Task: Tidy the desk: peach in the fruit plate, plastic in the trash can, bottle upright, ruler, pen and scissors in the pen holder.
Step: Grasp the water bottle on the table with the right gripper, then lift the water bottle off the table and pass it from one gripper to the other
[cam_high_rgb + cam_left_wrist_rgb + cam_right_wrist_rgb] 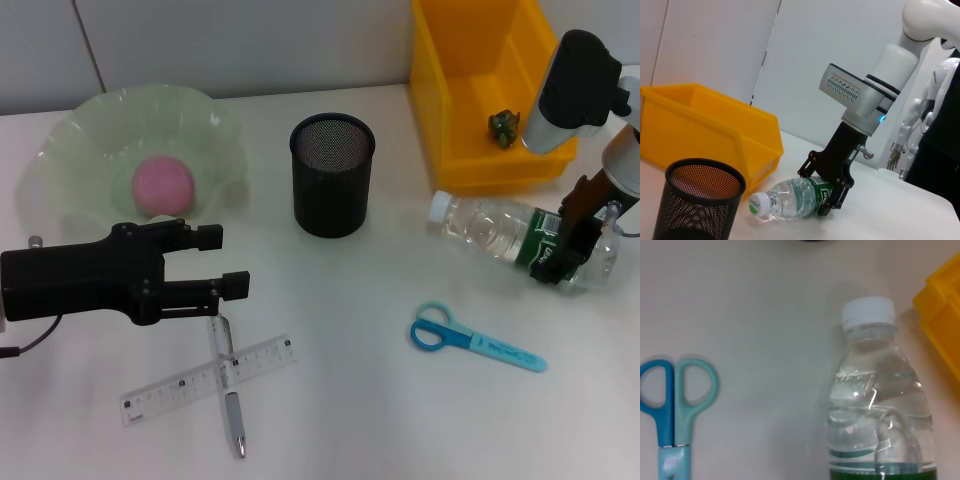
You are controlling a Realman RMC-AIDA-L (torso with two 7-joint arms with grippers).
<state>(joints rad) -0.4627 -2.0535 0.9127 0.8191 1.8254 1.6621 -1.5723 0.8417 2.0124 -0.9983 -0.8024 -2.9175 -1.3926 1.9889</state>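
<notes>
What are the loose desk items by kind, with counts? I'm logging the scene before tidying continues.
Containers: 3 (fruit plate, pen holder, trash can)
Stationery: 3 (ruler, pen, scissors)
Fruit: 1 (peach, in the plate)
Bottles: 1 (bottle, lying down)
Scrap: 1 (small dark-green piece, in the can)
Total: 9

The right gripper (572, 262) is reaching down on the far right, and its black fingers (832, 197) are squeezing the bottle (500, 232) around its middle. The left gripper (222, 262) is hovering on the left with its fingers spread apart, holding nothing.
</notes>
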